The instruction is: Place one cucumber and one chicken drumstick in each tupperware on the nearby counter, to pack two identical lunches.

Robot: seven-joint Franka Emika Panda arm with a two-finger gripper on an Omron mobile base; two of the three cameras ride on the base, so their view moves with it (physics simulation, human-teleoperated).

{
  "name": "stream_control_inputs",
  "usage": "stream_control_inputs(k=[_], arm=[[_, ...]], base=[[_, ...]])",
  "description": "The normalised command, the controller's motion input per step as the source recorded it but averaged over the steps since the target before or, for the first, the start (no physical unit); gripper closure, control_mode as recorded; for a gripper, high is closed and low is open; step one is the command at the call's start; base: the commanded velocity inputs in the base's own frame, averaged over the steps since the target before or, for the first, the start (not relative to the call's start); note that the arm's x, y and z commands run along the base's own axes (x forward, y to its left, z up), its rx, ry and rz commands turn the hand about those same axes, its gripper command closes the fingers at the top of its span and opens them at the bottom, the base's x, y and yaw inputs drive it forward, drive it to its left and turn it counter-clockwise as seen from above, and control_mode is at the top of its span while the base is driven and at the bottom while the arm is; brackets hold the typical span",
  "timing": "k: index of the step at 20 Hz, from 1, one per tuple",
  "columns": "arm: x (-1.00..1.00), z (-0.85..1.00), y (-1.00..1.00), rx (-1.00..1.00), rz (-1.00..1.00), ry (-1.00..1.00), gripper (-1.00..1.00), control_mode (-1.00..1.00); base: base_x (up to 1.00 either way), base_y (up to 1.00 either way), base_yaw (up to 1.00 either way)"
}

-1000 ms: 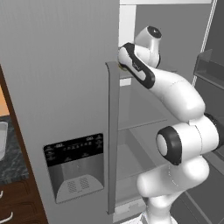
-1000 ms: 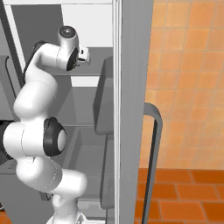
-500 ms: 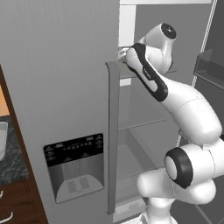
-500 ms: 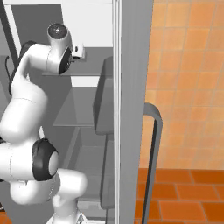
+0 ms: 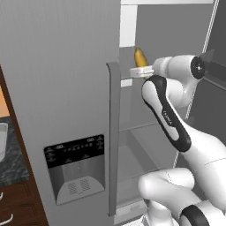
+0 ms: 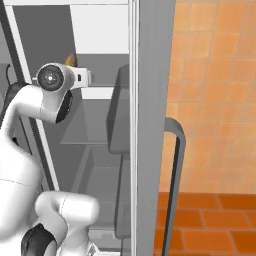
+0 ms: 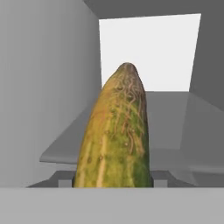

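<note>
My gripper is shut on a cucumber, a stubby yellow-green rod that points away from the hand into the open fridge. In the left base view the cucumber stands up from the gripper at upper-shelf height, just right of the door's edge. From the right side, only the cucumber's tip peeks above the gripper. A pale tupperware rests on the speckled counter at the far left edge. The chicken drumstick is out of view.
The closed grey fridge door carries a vertical handle and a dispenser panel. Grey shelves run inside the fridge. The other door with its curved handle stands close on the right, before an orange tiled wall.
The arm's upper links have swung right and the wrist has turned. The cucumber's end now stands above the hand. The jaws keep their hold.
</note>
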Motion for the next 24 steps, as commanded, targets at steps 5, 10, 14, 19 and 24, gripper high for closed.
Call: stream_control_inputs(k=[5,10,14,19,24], arm=[[-1.0,-0.75,-0.19,-0.05,0.0,0.15,1.0,-1.0],[-0.6,-0.6,0.0,-0.09,-0.03,0.22,1.0,1.0],[0.0,0.0,0.0,0.0,0.0,0.0,1.0,1.0],[0.0,0.0,0.0,0.0,0.0,0.0,1.0,1.0],[0.0,0.0,0.0,0.0,0.0,0.0,1.0,1.0]], base=[[0.0,0.0,0.0],[-0.4,0.0,-0.03],[-1.0,0.23,-0.01],[-0.96,0.99,0.31],[-0.53,1.0,0.62]])
